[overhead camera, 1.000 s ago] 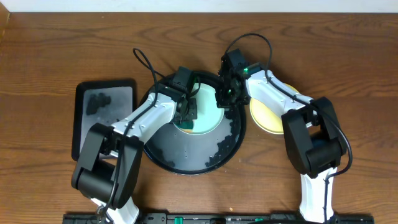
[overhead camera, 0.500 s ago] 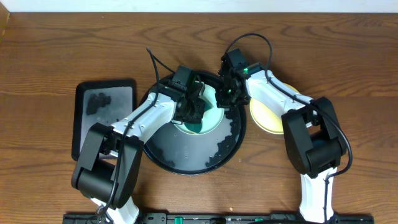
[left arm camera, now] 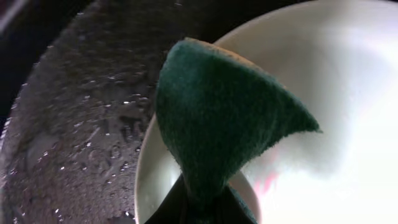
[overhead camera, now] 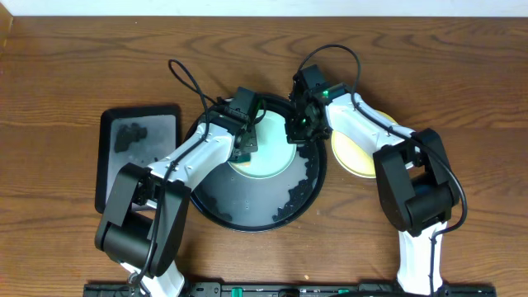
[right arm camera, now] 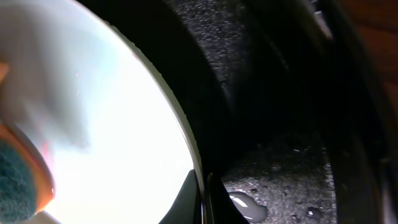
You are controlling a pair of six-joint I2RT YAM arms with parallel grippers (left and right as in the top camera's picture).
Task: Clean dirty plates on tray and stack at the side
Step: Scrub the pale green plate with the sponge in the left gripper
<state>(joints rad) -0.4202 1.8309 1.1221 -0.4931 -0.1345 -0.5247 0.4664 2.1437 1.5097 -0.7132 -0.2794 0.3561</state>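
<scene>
The round black tray (overhead camera: 247,206) lies on the worktop (overhead camera: 66,66) directly ahead of both arm bases. Its near half is bare and wet, with water beads (left arm camera: 106,149) across the floor.

The pale aqua plate (overhead camera: 276,157) lies in the far half of the tray, with its right edge close to the tray rim.

The left end effector (overhead camera: 247,147) is over the left edge of this plate. It is clenched on a green sponge (left arm camera: 217,124), and the folded pad fans out from the fingers across the plate rim.

The right end effector (overhead camera: 297,132) is at the far right edge of the same plate. Its fingers are pinched on the plate rim, one on each side.

A pale yellow plate (overhead camera: 351,157) lies on the worktop just right of the tray, partly under the right arm.

A black rectangular tray (overhead camera: 157,124) lies on the worktop left of the round tray.
</scene>
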